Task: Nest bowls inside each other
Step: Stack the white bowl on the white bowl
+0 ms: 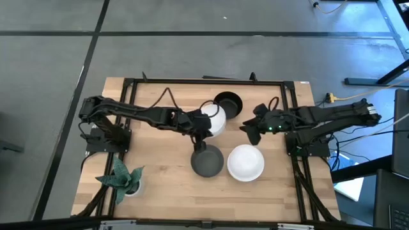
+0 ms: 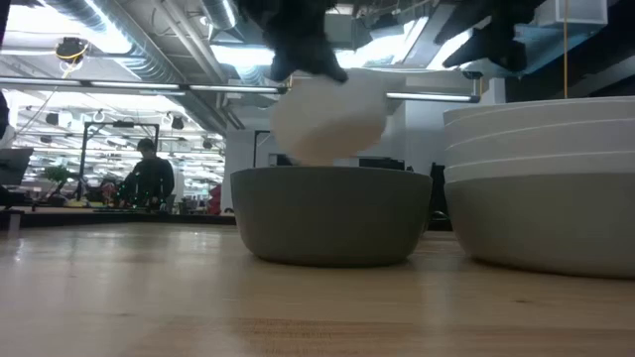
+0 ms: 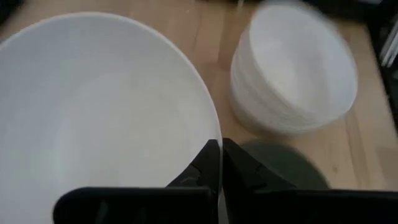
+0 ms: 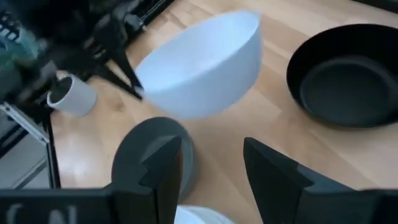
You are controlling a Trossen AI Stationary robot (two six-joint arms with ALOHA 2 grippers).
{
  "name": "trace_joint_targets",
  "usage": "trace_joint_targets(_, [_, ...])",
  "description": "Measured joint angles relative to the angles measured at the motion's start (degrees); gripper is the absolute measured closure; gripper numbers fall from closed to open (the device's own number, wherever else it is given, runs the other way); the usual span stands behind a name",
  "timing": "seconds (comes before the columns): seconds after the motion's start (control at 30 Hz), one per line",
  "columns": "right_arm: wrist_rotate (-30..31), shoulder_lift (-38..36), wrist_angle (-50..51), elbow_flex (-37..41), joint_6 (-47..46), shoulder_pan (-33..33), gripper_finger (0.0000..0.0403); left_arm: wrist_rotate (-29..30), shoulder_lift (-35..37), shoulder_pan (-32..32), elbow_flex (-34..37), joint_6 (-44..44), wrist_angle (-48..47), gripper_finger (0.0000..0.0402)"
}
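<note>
High view: the left gripper (image 1: pixel 200 131) reached over the middle of the table (image 1: pixel 160 179), fingers clamped on the rim of a white bowl (image 1: pixel 214 119) held tilted. This bowl sat in the picture between the glossy black bowl (image 1: pixel 228 103) behind it and the dark grey bowl (image 1: pixel 207 161) in front. Just beside the grey one stood a stack of white bowls (image 1: pixel 246 162). The right gripper (image 1: pixel 250 131) waited off to the right of the held bowl, near the stack. A green potted plant (image 1: pixel 123 179) stood at the table's front-left corner.

Low view: the white bowl (image 2: pixel 327 119) hung in the air, tilted, behind the dark grey bowl (image 2: pixel 332 213), its lowest part only lining up with that bowl's rim in this view. The stack (image 2: pixel 541 178) stood close by, on a lighter grey bowl (image 2: pixel 546 230) at the bottom.

Left wrist view: both fingers (image 3: pixel 211 168) pinched the white bowl's rim (image 3: pixel 99 112), nearly together. Beyond lay the stack (image 3: pixel 292 74) and the grey bowl (image 3: pixel 280 165).

Right wrist view: the right gripper's fingers (image 4: pixel 165 168) stood well apart, holding nothing. Ahead were the tilted white bowl (image 4: pixel 199 62), the grey bowl (image 4: pixel 146 155), the black bowl (image 4: pixel 345 78) and the plant's white pot (image 4: pixel 73 94).
</note>
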State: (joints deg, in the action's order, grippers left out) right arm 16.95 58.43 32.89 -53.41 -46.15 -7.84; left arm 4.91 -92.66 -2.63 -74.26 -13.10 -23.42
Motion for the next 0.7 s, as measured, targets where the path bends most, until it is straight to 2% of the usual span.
trace_joint_targets(0.17, [-1.7,3.2,-5.3,0.0,0.8,3.7,0.0232,-0.5,-2.8,0.0,-1.3,0.4,-1.6,0.0401])
trace_joint_targets(0.3, [-6.5,5.7,-8.4,0.0,2.2,6.7,0.0232,0.7,-4.7,-0.2,-3.3,3.0,-1.8,0.0401])
trace_joint_targets(0.7, [-10.6,11.4,-10.2,0.0,1.8,12.0,0.0232,2.4,-5.4,0.1,-6.8,6.1,-5.5,0.0401])
